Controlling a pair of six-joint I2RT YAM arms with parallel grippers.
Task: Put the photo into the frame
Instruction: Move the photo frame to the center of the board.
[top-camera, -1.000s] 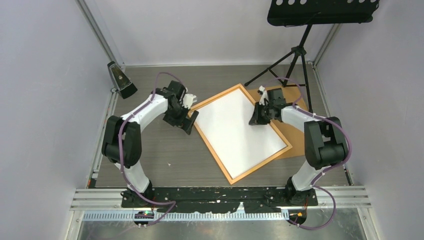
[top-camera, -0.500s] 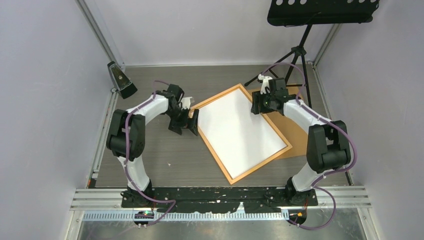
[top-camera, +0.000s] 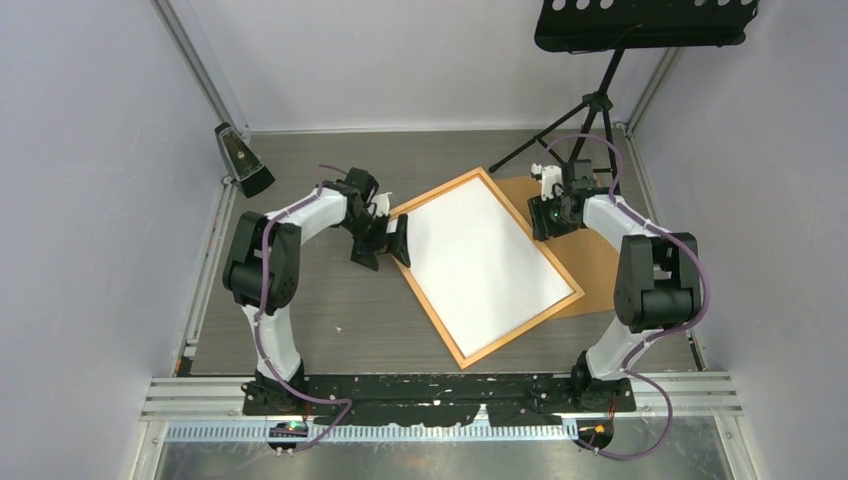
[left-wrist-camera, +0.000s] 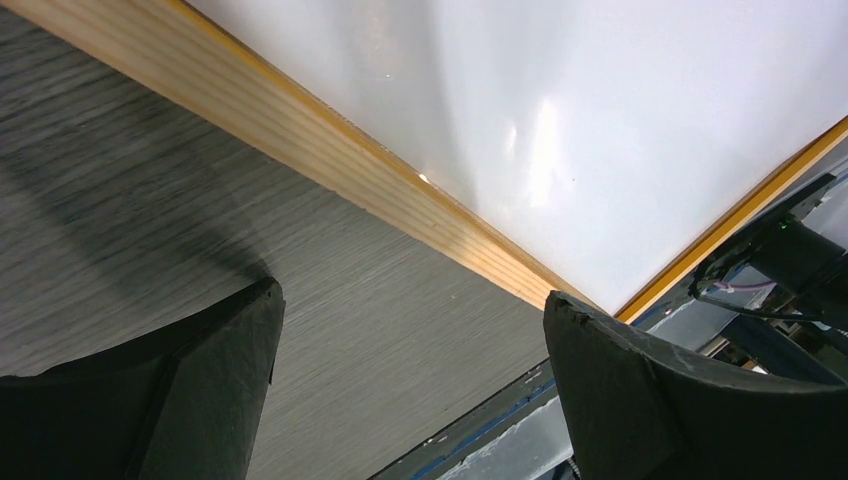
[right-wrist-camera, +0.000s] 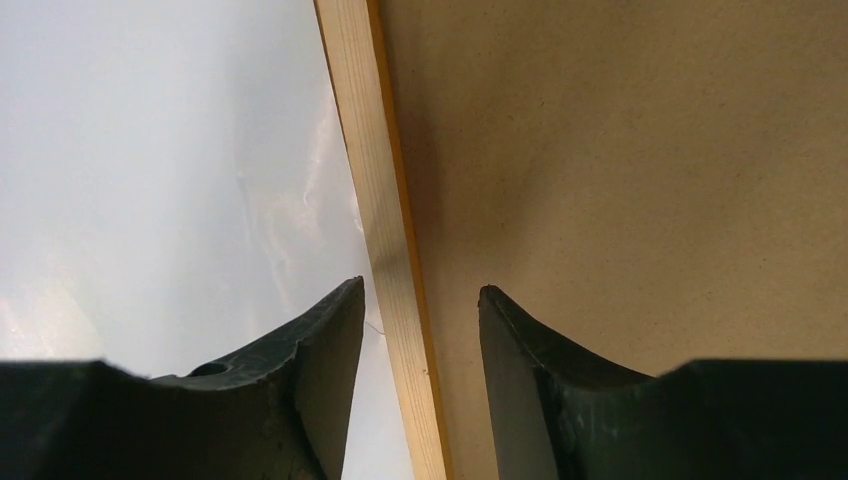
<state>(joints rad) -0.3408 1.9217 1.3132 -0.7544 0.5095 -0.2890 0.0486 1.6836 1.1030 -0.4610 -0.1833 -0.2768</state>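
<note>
1. Photo (top-camera: 480, 260) lies white side up inside frame (right-wrist-camera: 385, 200) on tabletop (left-wrist-camera: 150, 200).
2. Left gripper (top-camera: 382, 250): jaws wide, empty, just beside frame's left rail.
3. Right gripper (right-wrist-camera: 422, 300): jaws part-open. Only the wrist view shows the right rail between them, with brown backing board (right-wrist-camera: 620, 180) alongside.

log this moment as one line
photo: white side up inside orange wooden frame | left gripper: open, at frame's left rail | right gripper: open, astride right rail beside brown backing board

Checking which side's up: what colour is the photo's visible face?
The photo shows plain white; top external view.
</note>
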